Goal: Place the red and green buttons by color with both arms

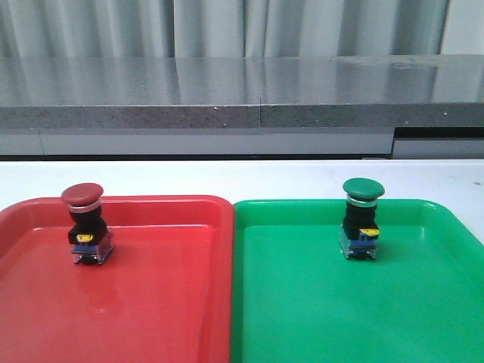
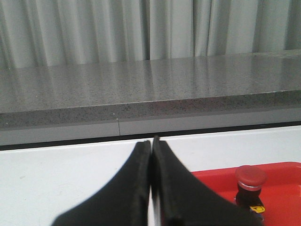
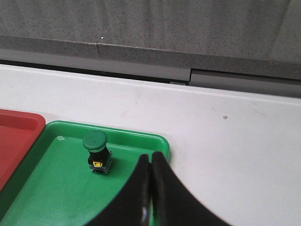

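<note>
Hovering clear of red button (image 1: 83, 219) and green button (image 1: 363, 215) (both upright), left tool (image 2: 151, 143) and right tool (image 3: 151, 157) pinched together, empty.

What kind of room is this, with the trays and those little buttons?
Probably a robot test bench or lab, not a home: a plain white table holds a red plastic tray and a green plastic tray, behind them a grey speckled counter and pale curtains.

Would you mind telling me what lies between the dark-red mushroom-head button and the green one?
In the front view, only bare tray floor and the two adjoining rims of the red plastic tray and green plastic tray separate the dark-red button from the green button.
</note>
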Robot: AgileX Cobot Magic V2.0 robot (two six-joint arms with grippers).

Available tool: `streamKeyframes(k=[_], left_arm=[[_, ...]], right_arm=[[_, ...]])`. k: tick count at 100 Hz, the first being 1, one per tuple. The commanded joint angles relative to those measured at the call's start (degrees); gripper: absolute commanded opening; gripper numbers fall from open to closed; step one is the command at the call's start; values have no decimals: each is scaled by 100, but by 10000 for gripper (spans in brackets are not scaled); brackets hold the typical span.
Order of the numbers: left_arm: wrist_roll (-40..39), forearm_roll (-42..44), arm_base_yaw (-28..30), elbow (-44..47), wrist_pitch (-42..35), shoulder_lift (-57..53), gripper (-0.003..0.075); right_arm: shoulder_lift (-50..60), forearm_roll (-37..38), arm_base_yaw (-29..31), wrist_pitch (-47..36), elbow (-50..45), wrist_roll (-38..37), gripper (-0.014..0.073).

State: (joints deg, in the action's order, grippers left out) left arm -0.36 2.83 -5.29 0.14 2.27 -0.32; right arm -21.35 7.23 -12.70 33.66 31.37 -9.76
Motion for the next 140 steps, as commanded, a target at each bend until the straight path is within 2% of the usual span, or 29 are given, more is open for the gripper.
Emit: streamKeyframes(k=[1, 12, 24, 48, 65, 99, 117, 140], left_arm=[[-26, -5, 18, 231, -434, -177, -19], [-26, -5, 18, 231, -434, -177, -19], [-26, -5, 18, 231, -434, -177, -19], [-26, -5, 18, 231, -434, -177, -19], [-26, -5, 18, 231, -434, -177, -19], [-26, -5, 18, 231, -434, -177, -19], [-26, -5, 18, 231, -434, -177, -19], [-26, -5, 18, 231, -434, -177, -20]], right_arm=[[-1, 116, 45, -407, 151, 7, -68], [158, 177, 122, -504, 140, 13, -68], [459, 177, 290, -1004, -142, 13, -68], [1327, 65, 770, -1948, -1374, 13, -68], [1962, -315, 1015, -2675, -2201, 106, -68], [2312, -502, 1118, -3249, -3202, 424, -68], [2312, -723, 1118, -3310, -3213, 848, -68], [2312, -723, 1118, -3319, -3213, 860, -68]])
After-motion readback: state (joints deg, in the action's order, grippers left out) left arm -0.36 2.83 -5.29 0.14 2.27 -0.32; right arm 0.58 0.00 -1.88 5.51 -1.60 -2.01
